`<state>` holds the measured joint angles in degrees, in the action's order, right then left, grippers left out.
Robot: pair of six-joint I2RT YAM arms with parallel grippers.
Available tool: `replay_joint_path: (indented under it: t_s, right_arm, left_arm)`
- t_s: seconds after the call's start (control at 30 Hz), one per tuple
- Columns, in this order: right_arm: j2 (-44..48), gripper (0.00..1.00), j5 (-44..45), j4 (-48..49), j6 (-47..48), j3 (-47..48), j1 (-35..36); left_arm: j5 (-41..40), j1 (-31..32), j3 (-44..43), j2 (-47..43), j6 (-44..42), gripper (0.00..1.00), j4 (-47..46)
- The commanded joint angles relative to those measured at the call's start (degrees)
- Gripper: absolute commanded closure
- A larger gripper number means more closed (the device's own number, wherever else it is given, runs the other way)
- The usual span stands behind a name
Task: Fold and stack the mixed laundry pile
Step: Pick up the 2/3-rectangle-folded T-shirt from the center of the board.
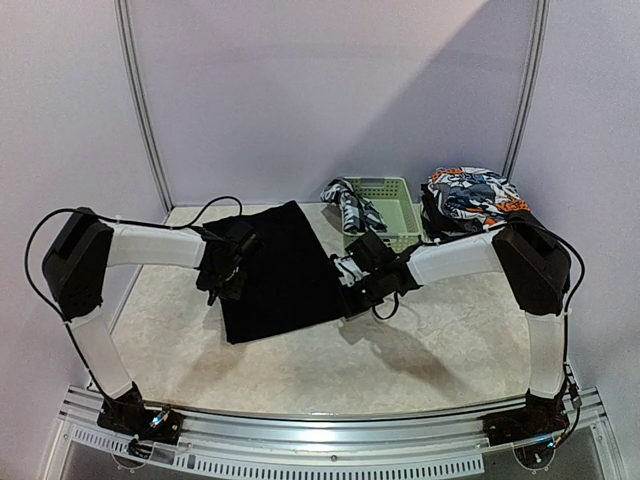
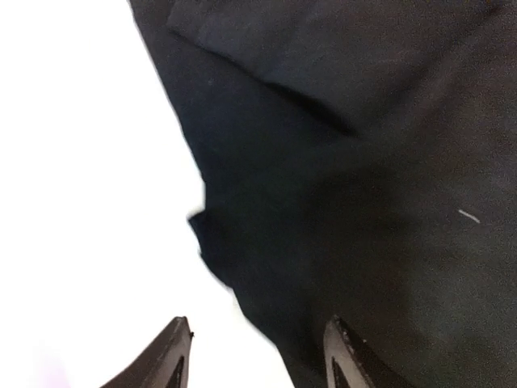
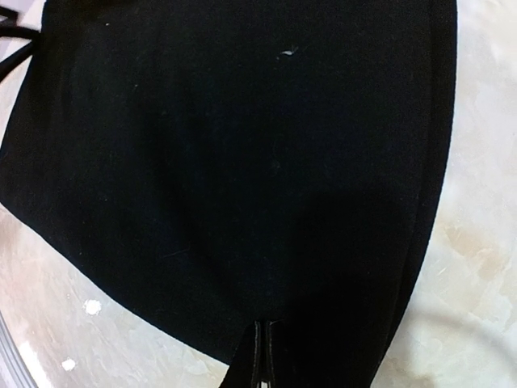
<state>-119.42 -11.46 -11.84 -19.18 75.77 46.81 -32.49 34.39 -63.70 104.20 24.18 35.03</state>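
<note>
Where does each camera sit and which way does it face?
Top external: above, behind the bases, facing down over the table; both arms show.
Left wrist: on the left arm, facing the black cloth; open left end effector shows.
Right wrist: on the right arm, facing down at the cloth; shut right end effector shows.
Shared: the black cloth.

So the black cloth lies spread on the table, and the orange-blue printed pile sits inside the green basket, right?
No. The printed pile sits outside the green basket, beside its right end, as the top view shows. The black cloth is spread on the table.
</note>
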Motion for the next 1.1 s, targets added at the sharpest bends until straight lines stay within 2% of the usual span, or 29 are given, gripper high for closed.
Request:
replay_joint_path:
  t_s: [0.0,0.23,0.33,0.5,0.7,1.07]
  right_arm:
    - [2.46,0.94,-1.04,-6.03,0.43,1.47,-0.57]
    - [3.6,0.93,-0.19,-5.98,0.94,3.3,-0.75]
    - [2.53,0.93,-0.14,-6.07,1.1,3.59,-1.38]
    - [0.7,0.94,-0.3,-5.28,1.23,3.34,-2.45]
    - [-1.16,0.94,0.19,-4.63,1.02,1.52,-2.67]
    - [1.06,0.94,0.09,-0.41,-2.09,-7.31,-2.58]
  left_arm:
    - [1.49,4.96,2.95,-7.93,3.14,0.42,2.71]
    - [10.82,10.12,8.4,-14.43,6.39,0.49,0.79]
    - [15.46,11.23,11.23,-14.77,7.13,0.56,-2.09]
    - [17.55,11.7,14.69,-13.13,8.53,0.65,-5.5]
    - [19.65,12.89,17.75,-11.13,10.23,0.67,-8.61]
    - [19.53,17.94,21.95,-11.77,13.36,0.69,-7.96]
